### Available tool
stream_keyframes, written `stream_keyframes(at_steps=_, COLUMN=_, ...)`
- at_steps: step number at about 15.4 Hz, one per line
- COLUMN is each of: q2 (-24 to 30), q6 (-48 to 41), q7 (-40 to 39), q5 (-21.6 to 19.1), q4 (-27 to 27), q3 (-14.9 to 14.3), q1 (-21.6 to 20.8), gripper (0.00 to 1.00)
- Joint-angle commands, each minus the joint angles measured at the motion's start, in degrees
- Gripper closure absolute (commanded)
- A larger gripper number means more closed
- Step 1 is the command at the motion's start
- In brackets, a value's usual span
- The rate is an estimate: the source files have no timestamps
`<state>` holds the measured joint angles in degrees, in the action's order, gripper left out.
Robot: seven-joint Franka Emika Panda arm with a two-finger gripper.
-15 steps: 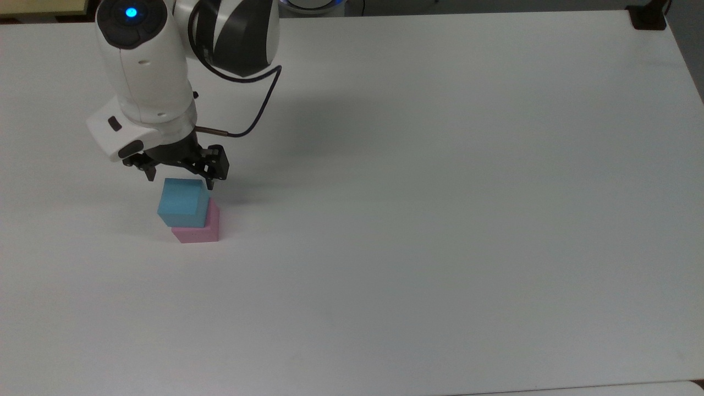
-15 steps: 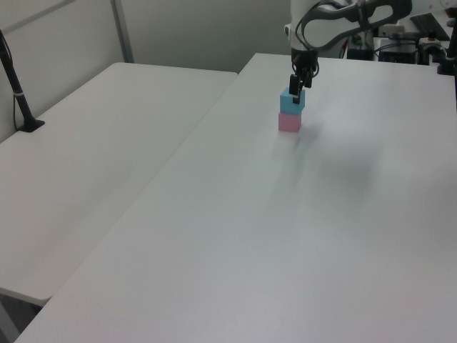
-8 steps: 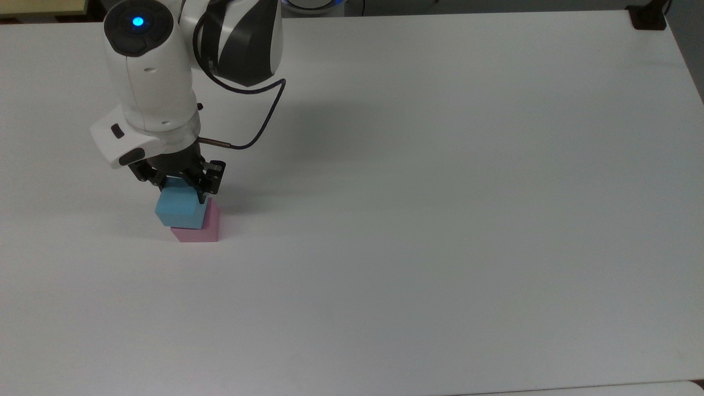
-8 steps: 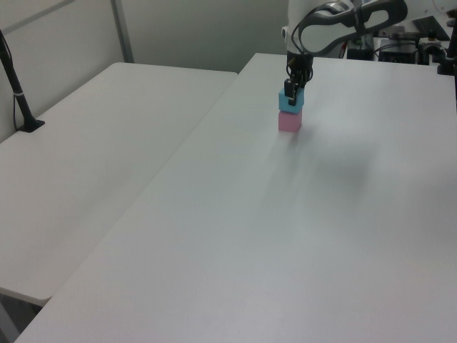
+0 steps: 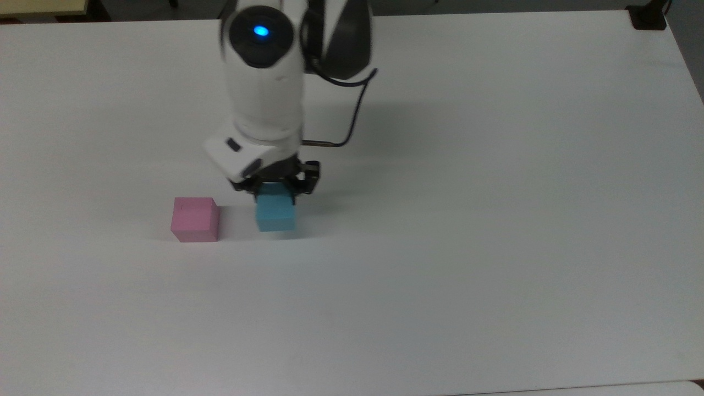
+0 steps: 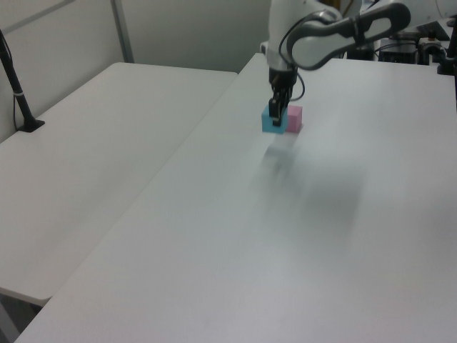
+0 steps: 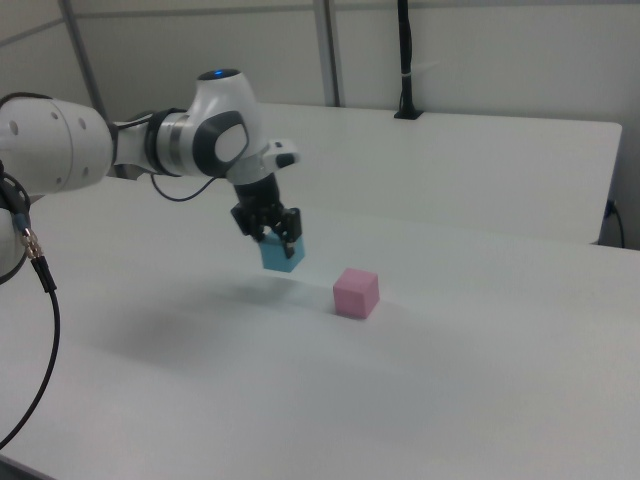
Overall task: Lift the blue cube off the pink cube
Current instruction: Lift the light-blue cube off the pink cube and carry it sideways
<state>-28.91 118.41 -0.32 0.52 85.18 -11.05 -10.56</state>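
The pink cube (image 5: 194,219) (image 6: 294,119) (image 7: 356,292) sits alone on the white table with its top bare. The blue cube (image 5: 275,214) (image 6: 270,121) (image 7: 281,254) is off it, to the top view's right of the pink cube, held in my gripper (image 5: 276,190) (image 6: 275,114) (image 7: 271,231), which is shut on its upper part. In the right view the blue cube hangs a little above the table, with its shadow on the surface below. A small gap separates the two cubes in the top view.
The white table (image 5: 440,247) spreads wide to the top view's right and front. A second white table (image 6: 93,136) adjoins it in the left view. A black post (image 7: 405,60) stands at the far side in the right view, and another black post (image 6: 18,96) at the left view's left.
My gripper closed on the blue cube, lifted it off the pink cube and carried it to the top view's right. The pink cube stayed put.
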Motion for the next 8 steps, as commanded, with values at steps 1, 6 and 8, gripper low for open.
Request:
stream_keyframes(at_steps=1, q2=-0.62, q6=-0.11, q7=2.87, q5=0.1, q4=2.26, q3=-0.72, q1=-4.46, gripper=0.7)
stream_keyframes(at_steps=6, q2=-0.53, q6=4.28, q7=4.54, q5=0.27, q4=4.82, q3=-0.72, q1=-5.79, gripper=0.0)
stream_keyframes(at_steps=8, q2=-0.1, q6=3.85, q7=3.93, q5=0.45, q4=4.73, q3=-0.72, q1=-5.79, gripper=0.0)
